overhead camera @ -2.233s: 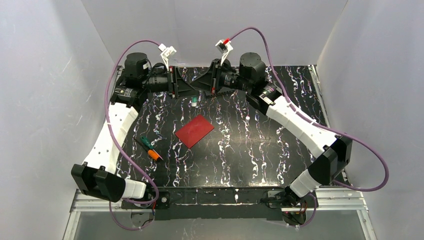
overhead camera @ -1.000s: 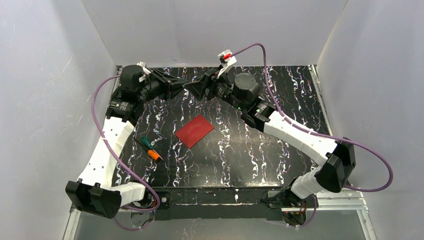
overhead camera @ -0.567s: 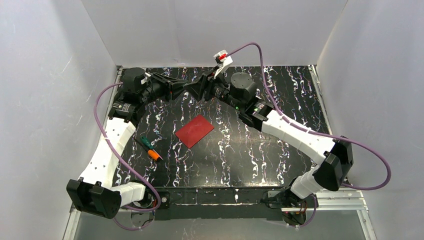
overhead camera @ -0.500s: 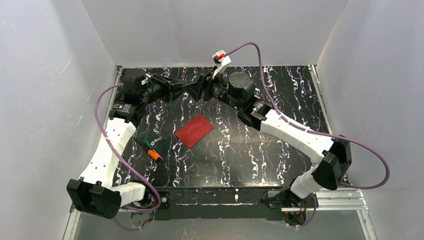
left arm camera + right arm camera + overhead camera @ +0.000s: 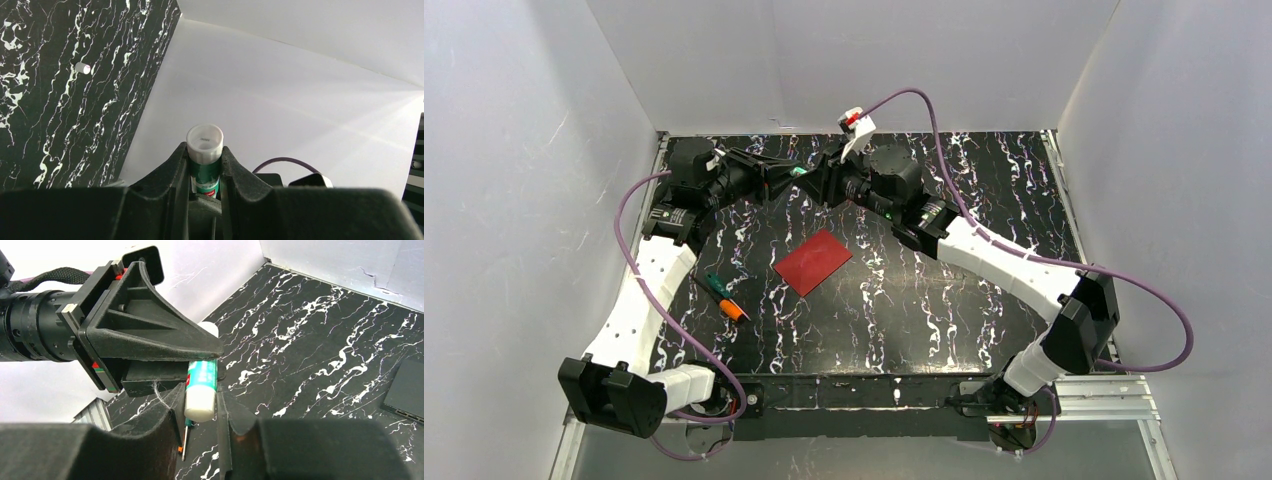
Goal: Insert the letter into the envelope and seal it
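L gripper (image 5: 205, 156) is clamped on a glue stick (image 5: 205, 142), green label w/ white ends. Left wrist view shows the stick pinched snug betw. both fingers, its white end poking out past the tips.

R gripper (image 5: 200, 402) faces the L one, tip to tip, raised over the far side of the table (image 5: 944, 300) near the back wall. Its jaws are narrow and sit either side of the stick's other white end, v. close on both sides. Can't tell if they actually press on it or just flank it. In the right wrist view the stick runs from betw. the R fingers up under the L gripper's black finger.

Envelope (image 5: 813, 261): dark red, lying flat on the black marbled table, roughly mid-table, turned at an angle. It's nearer the arm bases than the grippers are and well apart from both. Nothing touching it.

Two tools, one green-handled + one orange-handled, lie on the table to the L of the envelope, apart from it.

Small white cylinder (image 5: 82, 68) sits on the table in the left wrist view; too small to ID.

Dark flat block (image 5: 406, 390) lies on the table at the R edge of the right wrist view.
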You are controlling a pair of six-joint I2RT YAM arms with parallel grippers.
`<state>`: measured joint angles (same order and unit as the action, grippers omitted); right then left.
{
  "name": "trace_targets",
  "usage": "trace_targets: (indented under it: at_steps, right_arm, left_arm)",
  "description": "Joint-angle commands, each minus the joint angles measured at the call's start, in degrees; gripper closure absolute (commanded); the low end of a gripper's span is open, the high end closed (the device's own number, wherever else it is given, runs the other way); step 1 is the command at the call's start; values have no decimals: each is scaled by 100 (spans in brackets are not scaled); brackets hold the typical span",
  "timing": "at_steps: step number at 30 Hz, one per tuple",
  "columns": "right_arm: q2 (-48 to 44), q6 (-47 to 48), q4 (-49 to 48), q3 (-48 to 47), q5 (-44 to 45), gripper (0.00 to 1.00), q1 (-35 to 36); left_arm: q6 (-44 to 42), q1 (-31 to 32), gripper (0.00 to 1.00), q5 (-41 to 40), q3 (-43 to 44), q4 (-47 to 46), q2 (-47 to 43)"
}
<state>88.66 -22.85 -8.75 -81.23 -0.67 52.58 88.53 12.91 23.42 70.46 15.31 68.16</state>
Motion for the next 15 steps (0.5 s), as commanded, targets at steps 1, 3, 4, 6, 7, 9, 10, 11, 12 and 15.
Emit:
trace_targets:
  at_steps: [1, 3, 4, 6, 7, 9, 10, 11, 12, 15]
  right_arm:
    - [-31, 28, -310, -341, 215, 68, 25]
    - [-42, -14, -400, -345, 319, 67, 25]
    - [-31, -16, -403, -374, 340, 64, 25]
    - [26, -32, -370, -451, 308, 58, 25]
    - [79, -35, -357, -487, 254, 54, 25]
    - [154, -79, -362, -522, 195, 50, 25]
    - [178, -91, -387, -525, 167, 50, 25]
    - [196, -115, -412, -525, 125, 49, 25]
    - [234, -122, -405, -552, 112, 49, 25]
    - [317, -143, -313, -630, -60, 50, 24]
  left_arm:
    - [-118, -34, 100, 88, 121, -58, -100]
    - [-385, -34, 100, -55, 175, 203, -137]
    - [-471, -39, 99, -130, 182, 280, -163]
    - [-516, -43, 99, -187, 131, 282, -225]
    - [-513, -50, 99, -179, 110, 237, -228]
    - [-490, -66, 100, -111, 101, 173, -205]
    - [-468, -73, 100, -89, 96, 135, -199]
    - [-439, -77, 100, -70, 89, 104, -191]
    - [-394, -85, 100, -50, 77, 66, -189]
    - [-338, -100, 100, 19, 94, -62, -151]
